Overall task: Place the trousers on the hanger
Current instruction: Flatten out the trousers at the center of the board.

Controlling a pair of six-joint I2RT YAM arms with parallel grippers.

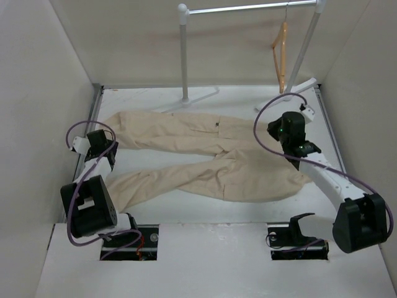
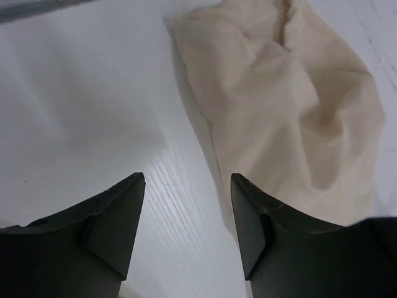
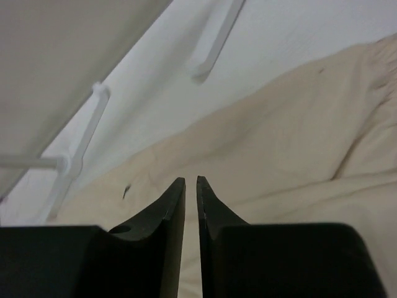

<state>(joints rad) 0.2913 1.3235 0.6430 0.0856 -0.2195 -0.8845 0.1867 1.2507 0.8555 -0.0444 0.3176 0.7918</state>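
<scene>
Beige trousers (image 1: 211, 155) lie spread flat on a white surface (image 1: 248, 102), legs spread apart in a V, stretched between the two arms. The left pincer (image 2: 187, 211) hangs just above bare surface with its fingers spread wide and nothing between them. The rumpled end of one trouser leg lies just ahead of it and to its right. The right pincer (image 3: 191, 186) hovers over the waist end of the trousers, its fingers pressed almost together with only a slit showing, gripping nothing. Well beyond the right pincer, an orange wooden hanger (image 1: 282, 56) dangles from a white and silver rack (image 1: 183, 49), well apart from the cloth.

The trousers look soft, light and limp. They would likely sag and fold wherever they are unsupported, and might slide off the hanger's smooth wood unless both sides balance. Nothing about them seems fragile. The best holds appear to be a pinched fold at the thicker waist under the right pincer, and the bunched leg end beside the left pincer.
</scene>
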